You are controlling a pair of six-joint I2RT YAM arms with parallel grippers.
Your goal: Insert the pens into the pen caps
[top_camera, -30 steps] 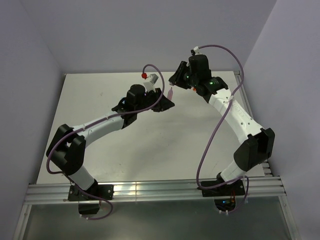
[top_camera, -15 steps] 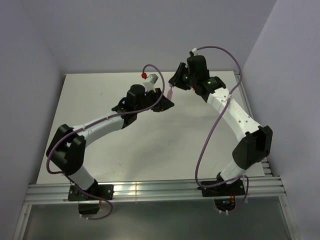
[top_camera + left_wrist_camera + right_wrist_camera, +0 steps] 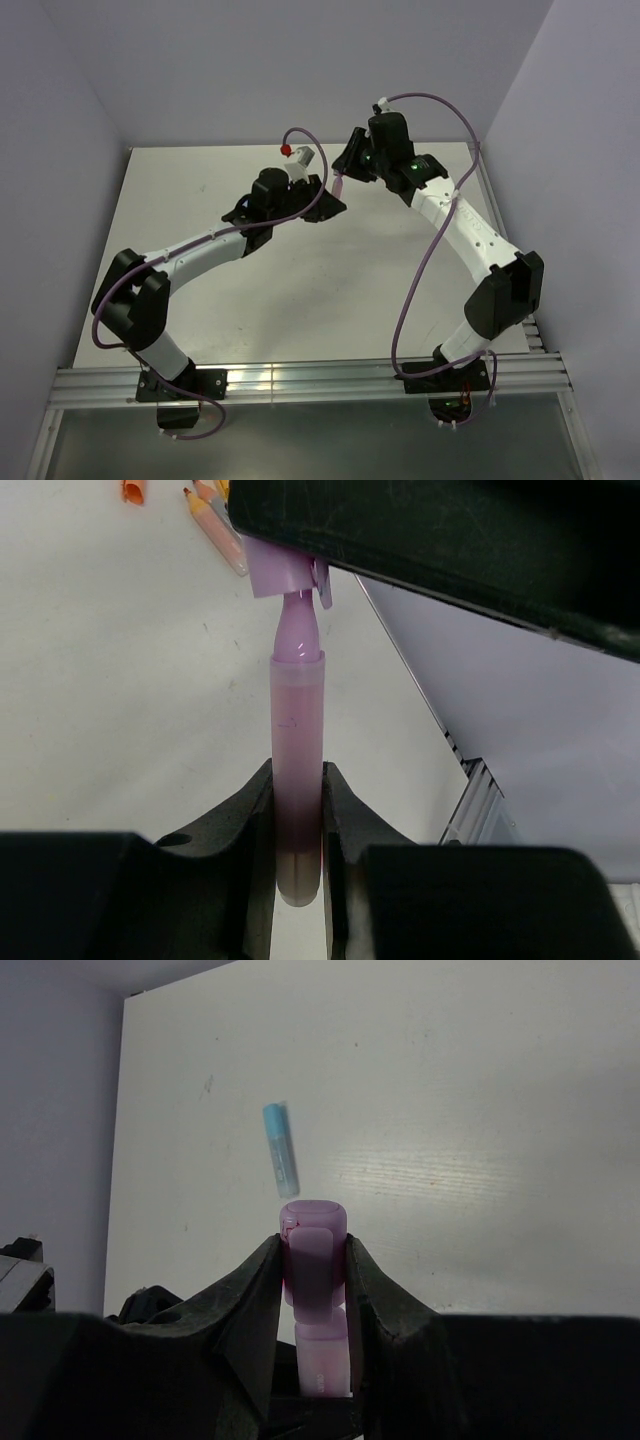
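Since 1 s ago the right arm's wrist has slid a bit toward 9 o'clock, nearer the left gripper (image 3: 297, 785); the left arm looks unchanged. Both arms reach to the table's (image 3: 200, 220) far middle. The left gripper clamps a pink pen (image 3: 297, 710), nib at the mouth of the purple cap (image 3: 280, 572); depth unclear. The right gripper (image 3: 313, 1270) pinches that cap. A blue pen (image 3: 281, 1158) lies on the table. An orange cap (image 3: 132, 490) & loose pens (image 3: 222, 535) lie close together.
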